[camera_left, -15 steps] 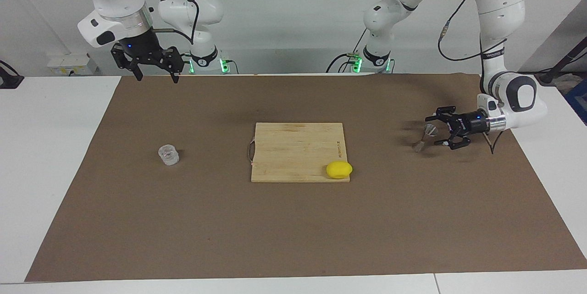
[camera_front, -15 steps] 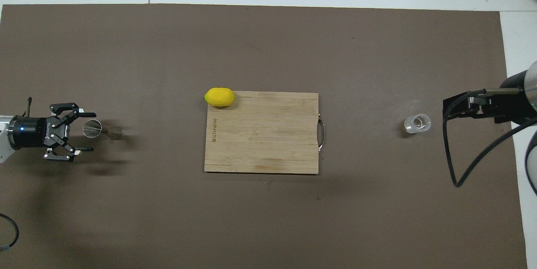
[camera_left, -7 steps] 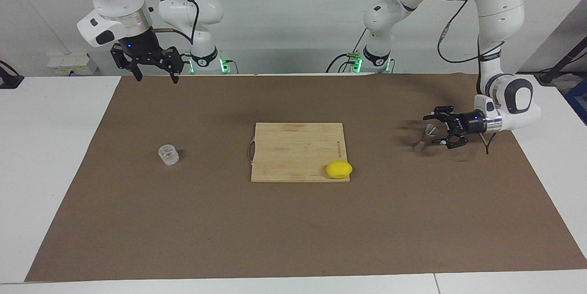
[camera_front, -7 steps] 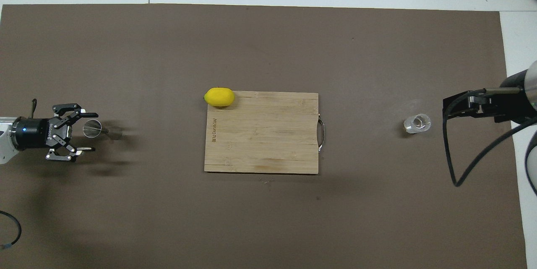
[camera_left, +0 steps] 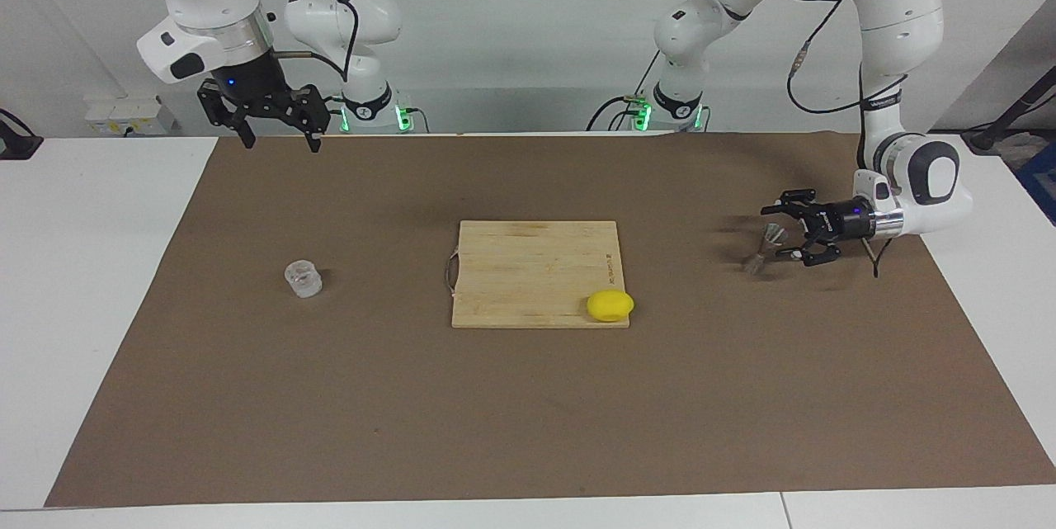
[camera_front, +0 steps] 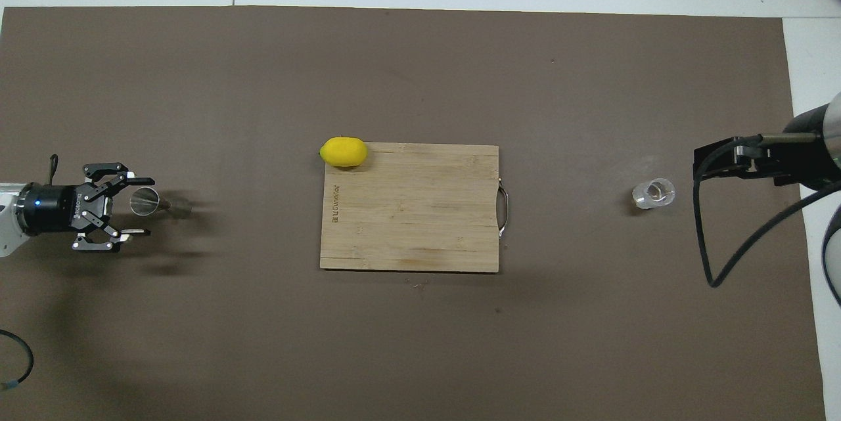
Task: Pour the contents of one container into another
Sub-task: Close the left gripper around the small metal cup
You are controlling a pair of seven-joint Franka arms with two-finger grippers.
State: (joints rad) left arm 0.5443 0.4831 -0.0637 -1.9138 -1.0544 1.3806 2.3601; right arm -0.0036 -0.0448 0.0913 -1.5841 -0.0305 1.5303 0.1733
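The small clear glass cup (camera_left: 303,279) (camera_front: 654,193) stands on the brown mat toward the right arm's end. Toward the left arm's end stands the silver hourglass jigger (camera_left: 763,247) (camera_front: 146,201). My left gripper (camera_left: 780,232) (camera_front: 146,206) lies level just above the mat. It is open, with one finger on each side of the jigger's upper cone and a gap left on both sides. My right gripper (camera_left: 279,141) hangs open and empty, high over the right arm's end of the mat. In the overhead view only its dark body shows, beside the cup.
A wooden cutting board (camera_left: 528,265) (camera_front: 407,211) lies in the middle of the mat (camera_left: 528,413). A yellow lemon (camera_left: 610,305) (camera_front: 343,152) sits at the board's corner that is farther from the robots, toward the left arm's end. White table borders the mat.
The left gripper's fingers have drawn in a little around the jigger, and its wrist has drawn slightly nearer the robots. The right gripper has barely shifted.
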